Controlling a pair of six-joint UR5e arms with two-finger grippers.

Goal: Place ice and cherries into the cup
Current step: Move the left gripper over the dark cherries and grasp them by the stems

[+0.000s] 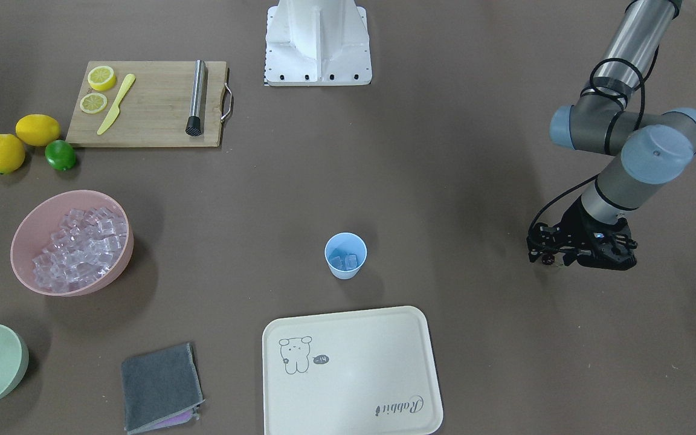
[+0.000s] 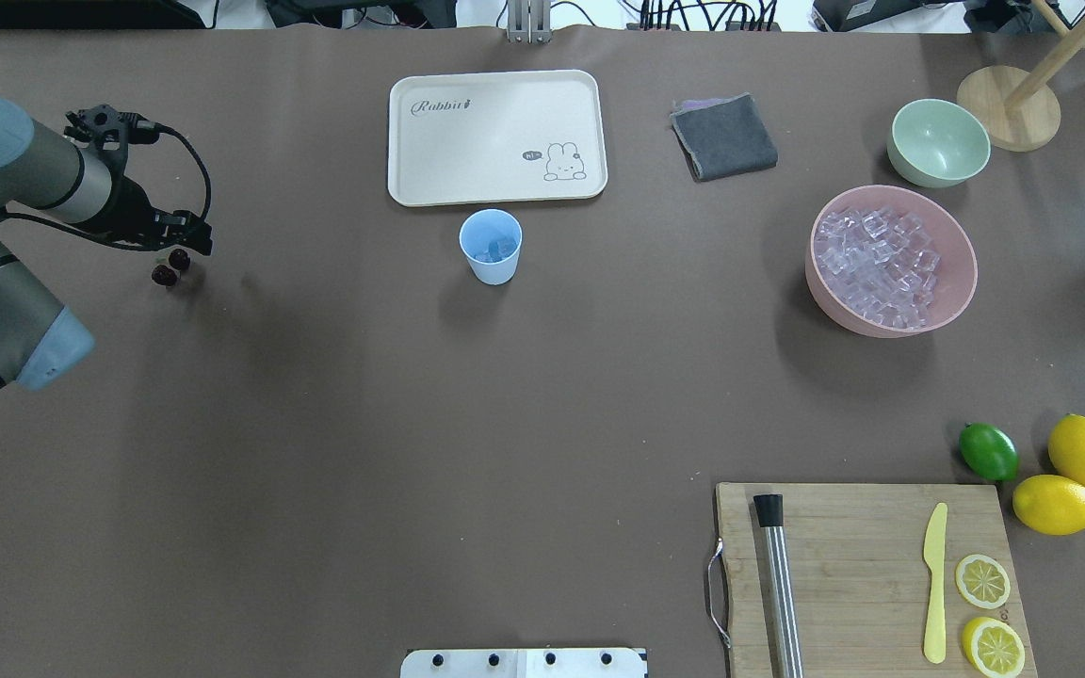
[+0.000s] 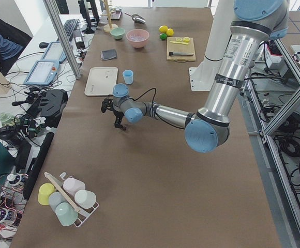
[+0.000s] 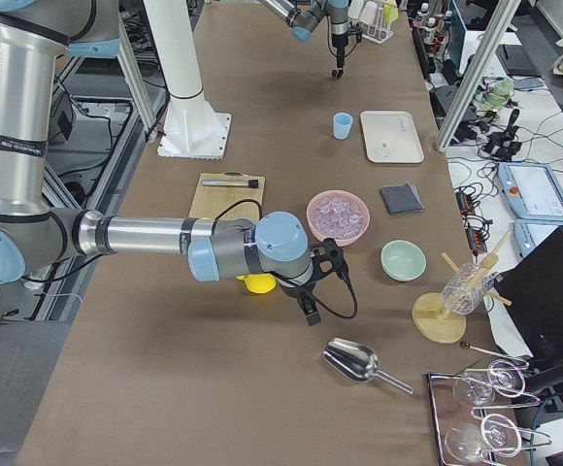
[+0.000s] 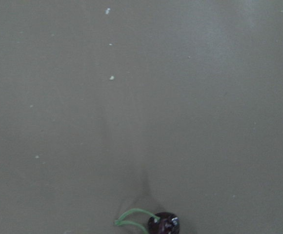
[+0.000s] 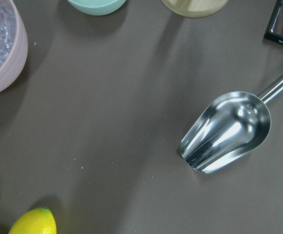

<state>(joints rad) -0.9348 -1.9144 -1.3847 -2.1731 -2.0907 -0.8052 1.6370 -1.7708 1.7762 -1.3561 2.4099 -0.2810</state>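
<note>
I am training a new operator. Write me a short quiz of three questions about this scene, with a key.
1. True or false: the cup already holds some ice.
2. The cherries are nearest to: A) the left end effector; B) the tray; C) the pink bowl.
3. Which metal tool shows in the right wrist view?

Key: 1 true; 2 A; 3 the scoop.
</note>
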